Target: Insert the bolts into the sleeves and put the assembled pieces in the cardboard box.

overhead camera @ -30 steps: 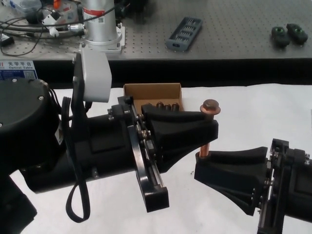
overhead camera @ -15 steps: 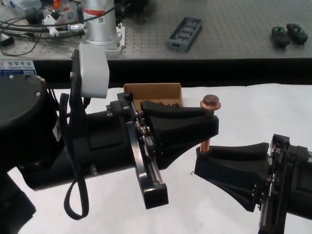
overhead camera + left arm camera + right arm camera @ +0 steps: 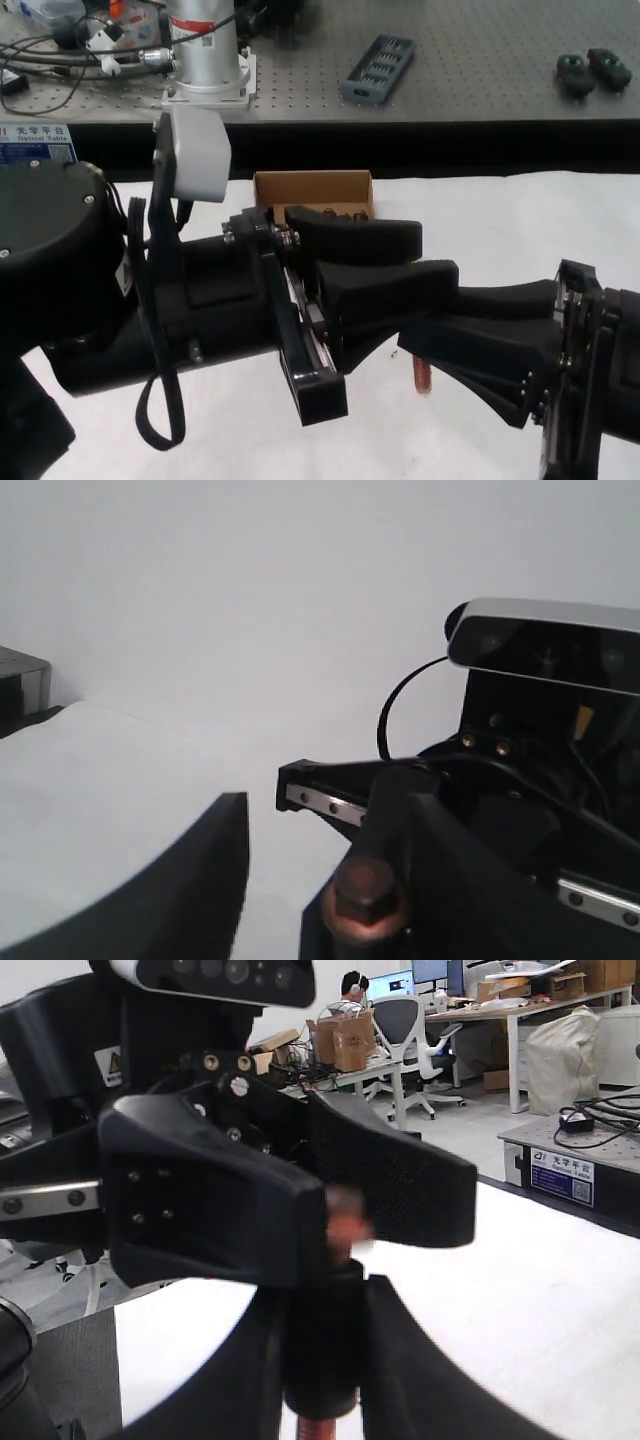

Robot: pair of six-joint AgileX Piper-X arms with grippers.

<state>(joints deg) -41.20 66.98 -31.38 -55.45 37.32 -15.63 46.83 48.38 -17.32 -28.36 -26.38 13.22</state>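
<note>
Squeezing the black sleeve (image 3: 320, 1370) tight so it stands up, the right gripper (image 3: 325, 1310) holds it with the bolt (image 3: 365, 895) pushed down inside, the left gripper (image 3: 432, 258) sits wide open around the bolt top, holding nothing, and the box (image 3: 312, 183) waits behind for them.

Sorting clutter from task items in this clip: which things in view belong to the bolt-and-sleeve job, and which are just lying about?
Job in hand:
- copper bolt
- black sleeve, gripped by the right hand
- left hand
- cardboard box holding assembled pieces

Lying about:
- grey slotted rack
- two small dark parts
- cables
All three lie on the perforated table behind.
</note>
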